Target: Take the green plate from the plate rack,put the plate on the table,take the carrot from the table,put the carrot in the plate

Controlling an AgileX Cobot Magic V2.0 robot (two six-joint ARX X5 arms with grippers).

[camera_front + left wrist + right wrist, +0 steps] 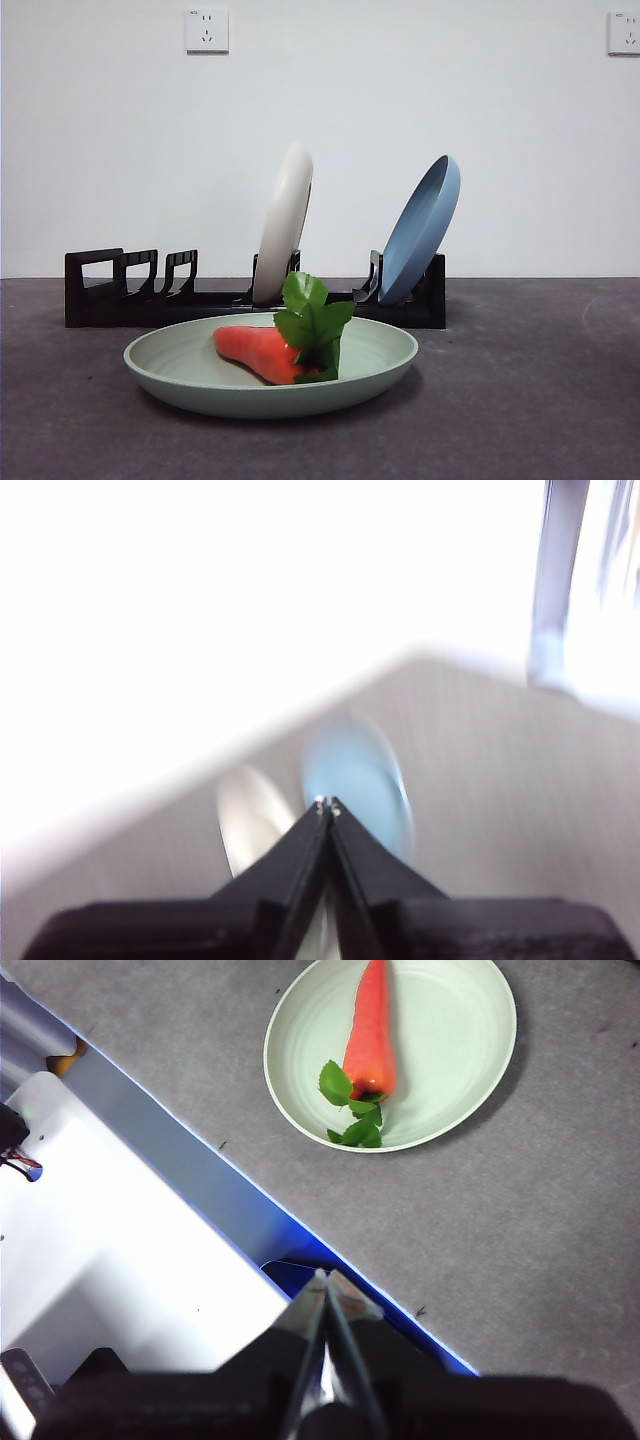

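Observation:
The green plate (200, 385) lies flat on the table (540, 400) in front of the plate rack (110, 295). The carrot (260, 352) rests inside it, its green leaves toward the plate's right side. In the right wrist view the plate (450, 1050) and carrot (370, 1035) sit well away from my right gripper (327, 1278), which is shut and empty over the table's edge. My left gripper (327, 805) is shut and empty too, held high; its view is blurred. Neither arm shows in the front view.
A cream-white plate (283, 225) and a blue plate (420, 230) stand in the rack; both show blurred in the left wrist view, white (245, 815) and blue (355, 780). A white and blue structure (120, 1250) borders the table near my right gripper.

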